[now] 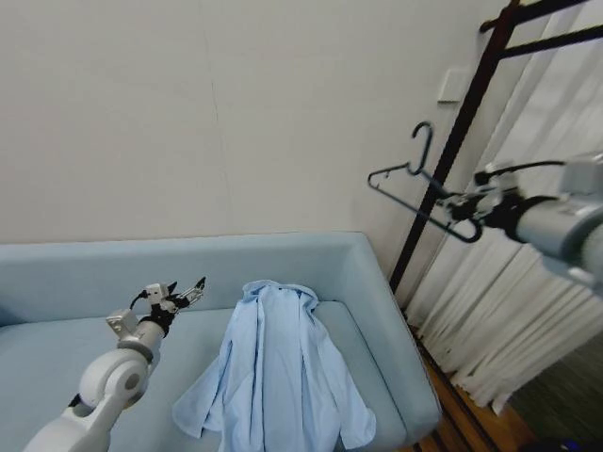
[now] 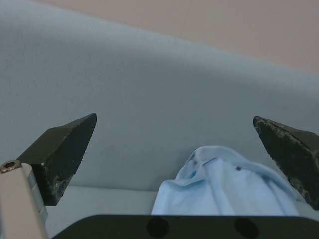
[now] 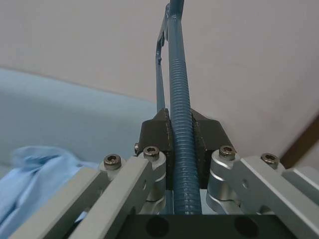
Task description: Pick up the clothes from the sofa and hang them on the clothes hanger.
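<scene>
The light blue shirt (image 1: pixel 278 367) is lying spread out on the seat of the pale blue sofa (image 1: pixel 85 273). Its collar is resting toward the backrest on the far side and its sleeves are trailing toward the near edge.

The left hand (image 1: pixel 184 295) is hovering over the seat just left of the collar, apart from the fabric. Its fingers (image 2: pixel 65 149) are standing wide open and holding nothing. In the left wrist view the collar is showing farther off between the two dark fingertips, with the backrest rising behind it.

The right hand (image 1: pixel 462 207) is hanging high on the right, well above the sofa's right arm. Its fingers are clamping tightly on a ridged bar of the dark blue hanger (image 1: pixel 415 184). The hanger is reaching out to the left of the hand, in front of the wall, with its hook pointing up.

A dark clothes rack (image 1: pixel 457 141) is standing on the right behind the hanger. A white curtain (image 1: pixel 509 320) is hanging to its right.
</scene>
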